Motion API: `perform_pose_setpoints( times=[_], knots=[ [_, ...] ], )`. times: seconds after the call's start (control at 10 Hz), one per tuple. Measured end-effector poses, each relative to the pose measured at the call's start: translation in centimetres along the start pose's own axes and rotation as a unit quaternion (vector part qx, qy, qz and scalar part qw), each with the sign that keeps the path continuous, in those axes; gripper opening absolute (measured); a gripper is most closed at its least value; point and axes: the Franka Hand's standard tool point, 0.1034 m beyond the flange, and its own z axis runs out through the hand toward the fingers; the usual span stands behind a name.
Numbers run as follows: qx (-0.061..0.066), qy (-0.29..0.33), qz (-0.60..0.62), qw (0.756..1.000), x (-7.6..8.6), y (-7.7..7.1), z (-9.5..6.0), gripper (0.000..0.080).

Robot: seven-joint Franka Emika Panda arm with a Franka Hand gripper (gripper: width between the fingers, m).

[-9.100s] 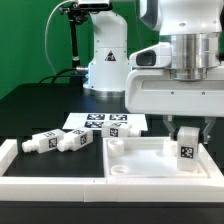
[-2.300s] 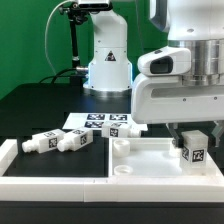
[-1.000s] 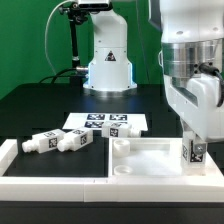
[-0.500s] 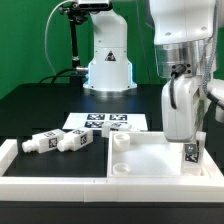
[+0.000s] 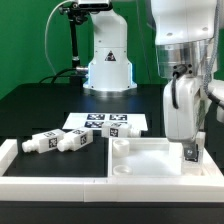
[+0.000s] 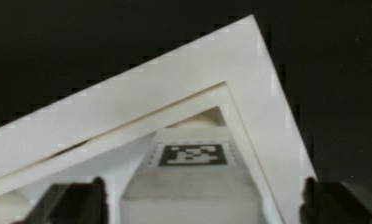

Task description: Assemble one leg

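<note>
A white leg (image 5: 190, 152) stands upright in the near corner of the large white square panel (image 5: 150, 160), at the exterior view's right. My gripper (image 5: 189, 148) hangs straight over it, fingers down on either side. In the wrist view the two dark fingertips (image 6: 76, 200) stand far apart at the picture's edge. The leg's tagged end (image 6: 195, 155) shows between them against the panel's corner rim (image 6: 236, 60). The jaws look open and do not press on the leg.
Two more legs (image 5: 40, 143) (image 5: 72, 141) lie side by side at the exterior view's left. Another leg (image 5: 118, 130) lies by the marker board (image 5: 98, 120). A white wall (image 5: 12, 158) borders the front left. The arm's base (image 5: 108, 60) stands behind.
Over the last second my gripper has turned about its vertical axis above the leg. The leg's tag face now shows narrower and darker. The leg stays in the same corner.
</note>
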Motion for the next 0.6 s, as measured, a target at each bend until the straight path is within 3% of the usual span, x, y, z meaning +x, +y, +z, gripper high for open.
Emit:
perform_pose_setpoints(
  times=[0.1, 0.2, 0.4, 0.6],
  knots=[
    [0.008, -0.008, -0.01, 1.0, -0.7, -0.3, -1.4, 0.0618],
    [0.02, -0.019, -0.023, 0.999, -1.1, -0.9, -3.1, 0.064],
    [0.024, -0.031, -0.03, 0.999, -1.9, -1.9, -6.0, 0.0647],
    [0.027, -0.029, -0.033, 0.999, -1.8, -1.8, -5.4, 0.0649]
  ],
)
